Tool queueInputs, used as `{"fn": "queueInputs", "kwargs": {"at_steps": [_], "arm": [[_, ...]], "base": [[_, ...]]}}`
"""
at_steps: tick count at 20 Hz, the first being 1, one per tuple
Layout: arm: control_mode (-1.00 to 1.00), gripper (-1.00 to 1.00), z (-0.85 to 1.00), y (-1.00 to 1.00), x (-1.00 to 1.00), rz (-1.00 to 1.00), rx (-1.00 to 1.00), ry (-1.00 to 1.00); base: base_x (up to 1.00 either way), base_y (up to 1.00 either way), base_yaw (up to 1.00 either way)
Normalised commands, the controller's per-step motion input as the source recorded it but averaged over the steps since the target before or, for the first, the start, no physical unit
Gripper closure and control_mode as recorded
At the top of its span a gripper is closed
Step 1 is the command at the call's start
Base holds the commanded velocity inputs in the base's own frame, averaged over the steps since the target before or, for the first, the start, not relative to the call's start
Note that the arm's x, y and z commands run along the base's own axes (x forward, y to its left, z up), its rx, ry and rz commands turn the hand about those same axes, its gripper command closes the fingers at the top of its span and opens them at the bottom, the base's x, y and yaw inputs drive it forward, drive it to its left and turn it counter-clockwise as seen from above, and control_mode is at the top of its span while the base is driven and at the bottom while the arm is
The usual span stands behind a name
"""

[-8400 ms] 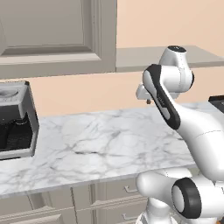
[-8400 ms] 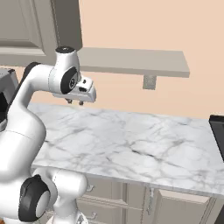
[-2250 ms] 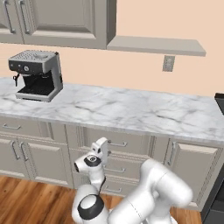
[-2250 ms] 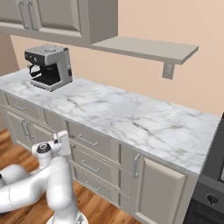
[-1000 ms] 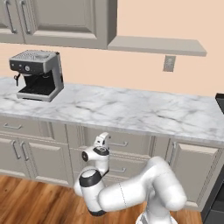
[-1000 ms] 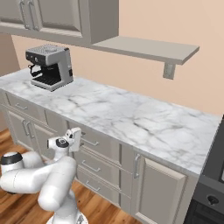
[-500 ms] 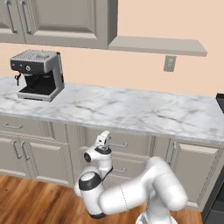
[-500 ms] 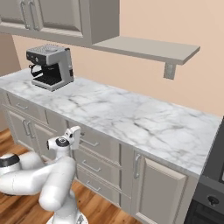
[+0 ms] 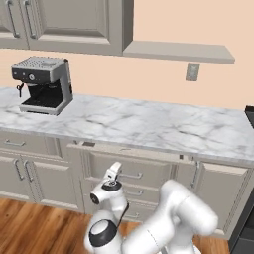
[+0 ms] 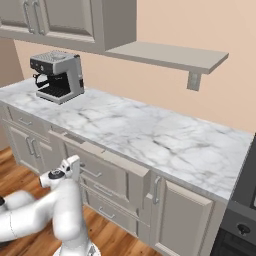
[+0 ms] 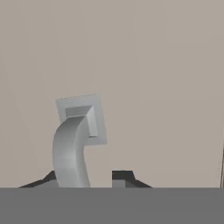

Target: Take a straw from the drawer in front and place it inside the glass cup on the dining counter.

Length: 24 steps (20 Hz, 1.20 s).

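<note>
While the drawer (image 10: 107, 172) sits slightly pulled out, the gripper (image 9: 115, 171) is at its handle (image 11: 70, 151). Fingers straddle the bar; whether they clamp it, cannot tell.

Peach wall (image 9: 163, 22), beige upper cabinets (image 9: 64, 25), wood floor (image 9: 30, 233).

— Spotting the drawer (image 10: 117, 175)?
— Sitting just under the marble countertop (image 10: 150, 135), looking wide and shallow, showing a beige-grey front with a framed panel.
— Lying shut?
— Standing slightly pulled out, jutting forward of the neighbouring fronts (image 10: 182, 215) and opening only a narrow gap along the top.
— Tilting at all?
— Staying level.
— And the handle (image 11: 69, 148)?
— Running as a slim metal bar across the front, curving off a square mounting plate in the hand view.
</note>
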Motion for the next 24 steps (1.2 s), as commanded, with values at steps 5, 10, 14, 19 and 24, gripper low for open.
{"fn": "queueInputs", "kwargs": {"at_steps": [5,10,14,19,24], "arm": [[-1.00,1.00,0.00,0.46,-1.00,0.00,0.00,0.00],[-1.00,1.00,0.07,0.49,-1.00,0.00,0.00,0.02],[-1.00,1.00,0.12,0.47,-0.86,0.00,0.00,0.10],[-1.00,-1.00,0.13,0.34,-0.16,0.00,0.00,0.17],[-1.00,-1.00,0.22,0.15,-0.24,0.00,0.08,0.31]], "base": [[0.00,0.00,0.00],[0.00,0.00,0.00],[0.00,0.00,0.00],[0.00,0.00,0.00],[0.00,0.00,0.00]]}}
